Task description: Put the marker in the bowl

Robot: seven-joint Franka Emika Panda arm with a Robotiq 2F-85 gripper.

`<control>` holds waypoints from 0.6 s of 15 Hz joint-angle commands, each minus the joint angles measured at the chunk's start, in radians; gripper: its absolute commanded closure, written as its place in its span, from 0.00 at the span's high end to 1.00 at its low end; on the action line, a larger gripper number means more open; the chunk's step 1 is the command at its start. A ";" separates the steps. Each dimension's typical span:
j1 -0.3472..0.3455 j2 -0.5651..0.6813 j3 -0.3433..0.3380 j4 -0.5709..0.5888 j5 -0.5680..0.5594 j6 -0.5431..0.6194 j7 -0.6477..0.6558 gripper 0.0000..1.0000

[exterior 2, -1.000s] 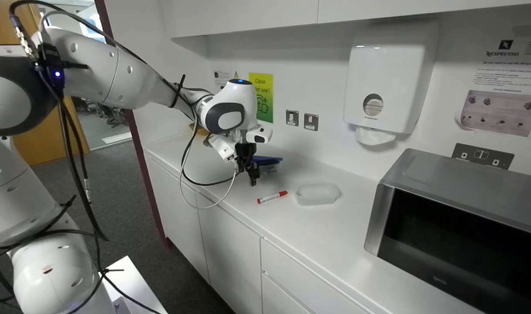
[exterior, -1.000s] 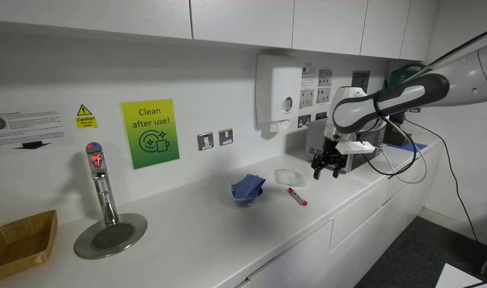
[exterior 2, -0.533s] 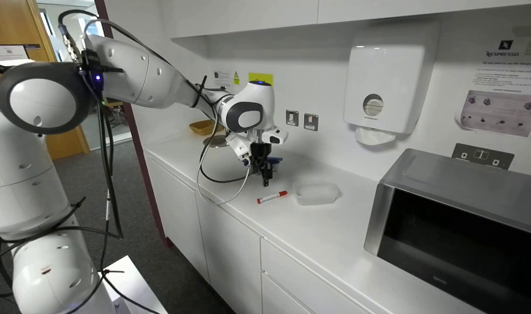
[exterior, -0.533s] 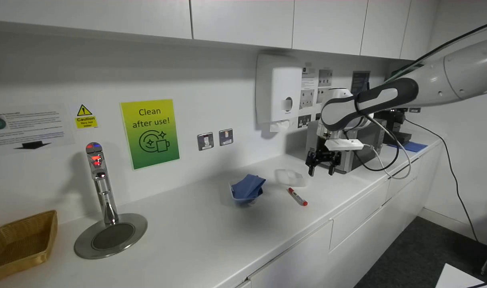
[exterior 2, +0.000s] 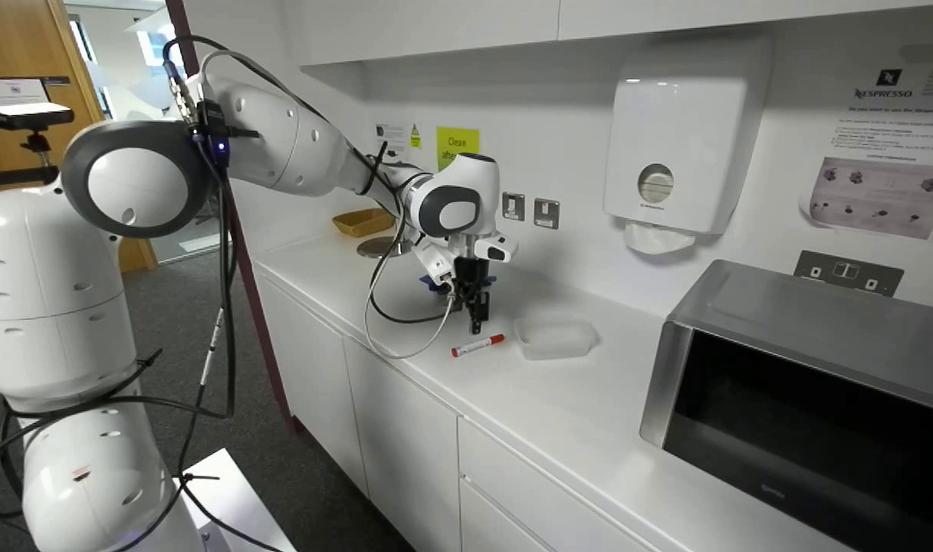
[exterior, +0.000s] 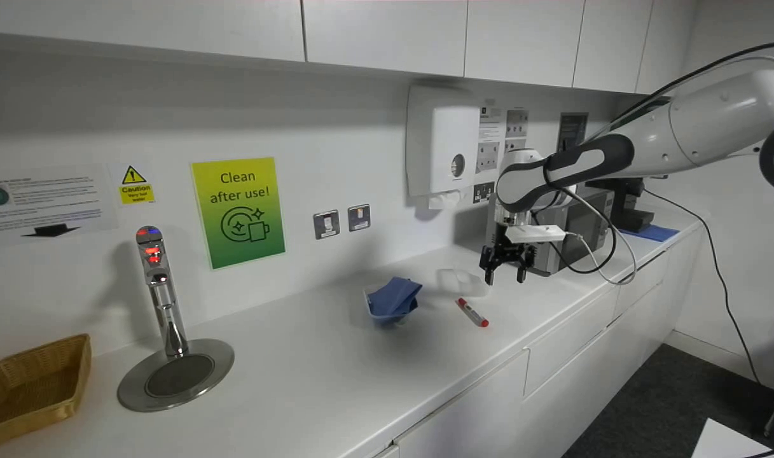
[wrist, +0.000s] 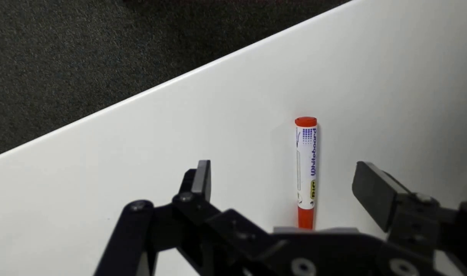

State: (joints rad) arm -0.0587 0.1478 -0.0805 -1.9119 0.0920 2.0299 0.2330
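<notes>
The marker, white with red ends, lies on the white counter in both exterior views [exterior: 472, 313] [exterior 2: 477, 346]. It also shows in the wrist view [wrist: 306, 165], between the open fingers and nearer the right one, its lower tip at the gripper body's edge. A shallow clear plastic tub, the likely bowl, stands beside the marker in both exterior views [exterior: 450, 282] [exterior 2: 556, 342]. My gripper [exterior: 505, 277] is open and empty above the counter. In an exterior view its fingertips [exterior 2: 476, 327] hang just above and beyond the marker. In the wrist view the fingers [wrist: 285, 182] stand wide apart.
Another clear container holding a blue cloth [exterior: 394, 299] stands near the marker. A microwave [exterior 2: 803, 399] stands further along the counter. The counter's front edge [wrist: 172, 81] drops to dark carpet. A tap [exterior: 164, 299] and wicker basket [exterior: 37, 385] are at the far end.
My arm has shifted the open gripper left in an exterior view and right in an exterior view, towards the tub and marker. It is slightly lower. The marker and tub have not moved.
</notes>
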 commanded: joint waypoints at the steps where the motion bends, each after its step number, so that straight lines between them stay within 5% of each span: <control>1: -0.002 0.000 0.001 0.003 0.000 -0.003 0.000 1.00; 9: -0.005 0.123 -0.011 0.146 -0.012 -0.043 0.030 1.00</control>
State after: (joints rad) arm -0.0589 0.1939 -0.0878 -1.8765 0.0916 2.0299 0.2357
